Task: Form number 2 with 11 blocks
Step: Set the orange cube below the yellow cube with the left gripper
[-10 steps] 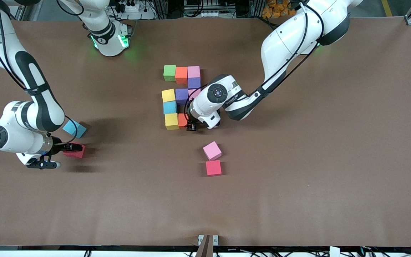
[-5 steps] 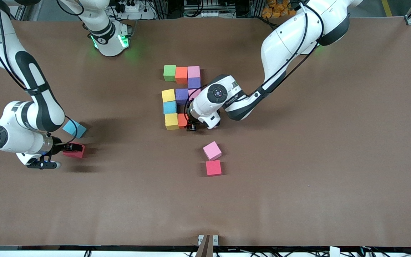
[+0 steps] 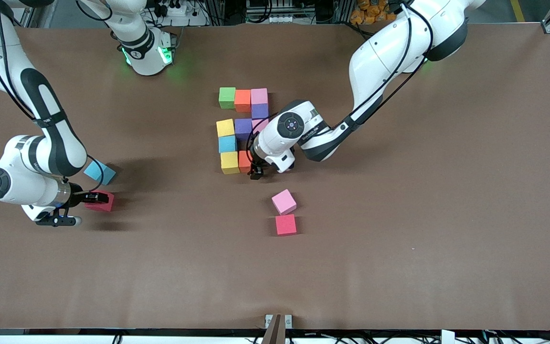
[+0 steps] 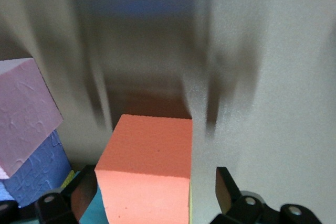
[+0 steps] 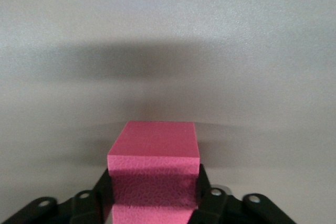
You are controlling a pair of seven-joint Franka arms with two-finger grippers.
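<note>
Brown bench [image 3: 399, 248] spread under both arms. White left arm [image 3: 380, 52] reaching from its base to the middle of the bench, white right arm [image 3: 41, 110] bent low at its own end.

Mid-bench, the number 2 [image 3: 241, 129], unfinished:
- Farthest row: green block [image 3: 227, 97], orange [image 3: 242, 100], pink [image 3: 259, 96].
- Next: one purple block [image 3: 259, 111] under the pink.
- Then yellow [image 3: 225, 127], purple [image 3: 243, 128], and pink [image 3: 258, 125] half hidden by the wrist.
- Then one light blue block [image 3: 227, 144].
- Nearest row: yellow [image 3: 229, 162] touching the near orange block [image 4: 147, 166].

Left jaws down at that near orange block, released, standing to either side of it with a clear gap on one side.

Right jaws clenched on a red block [image 5: 155, 177] low at the bench. Just beside it, a loose light blue block [image 3: 100, 172].

Nearer the camera than the digit, a loose pink block [image 3: 284, 201] and a loose red one [image 3: 285, 224], close together.
</note>
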